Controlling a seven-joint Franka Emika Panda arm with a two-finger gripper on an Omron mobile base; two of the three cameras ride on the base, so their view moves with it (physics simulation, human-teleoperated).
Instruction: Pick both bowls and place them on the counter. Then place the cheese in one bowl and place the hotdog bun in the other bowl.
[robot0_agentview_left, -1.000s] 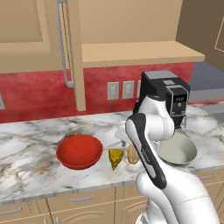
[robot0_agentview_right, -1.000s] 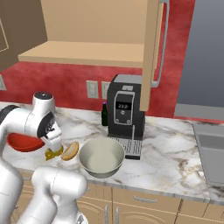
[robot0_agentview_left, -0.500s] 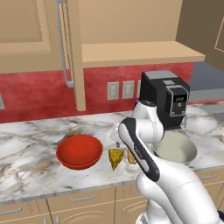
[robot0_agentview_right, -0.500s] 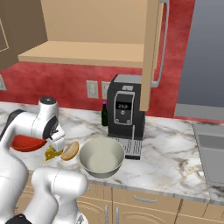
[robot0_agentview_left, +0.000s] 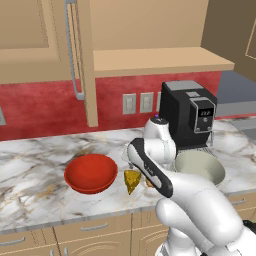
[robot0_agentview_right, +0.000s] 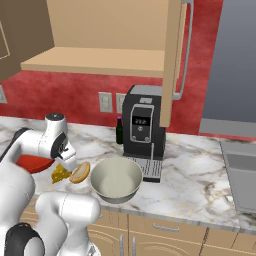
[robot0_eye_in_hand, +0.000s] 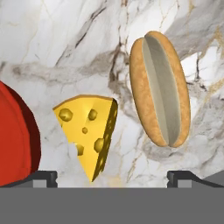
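probably light and stiff, the small yellow holed cheese wedge (robot0_eye_in_hand: 89, 133) lies on the white marble counter (robot0_eye_in_hand: 65, 39), between the glossy red bowl (robot0_eye_in_hand: 15, 138) and tan bun (robot0_eye_in_hand: 160, 87); wide-open gripper (robot0_eye_in_hand: 111, 177) should pinch its flat sides.

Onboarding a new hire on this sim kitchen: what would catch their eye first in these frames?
Probably the glossy red bowl on the white marble counter, echoing the red wall behind it. Next, the yellow cheese and the split hotdog bun lying side by side, apart, just ahead of the open gripper in the hand view. The black coffee machine stands behind the grey-green bowl.
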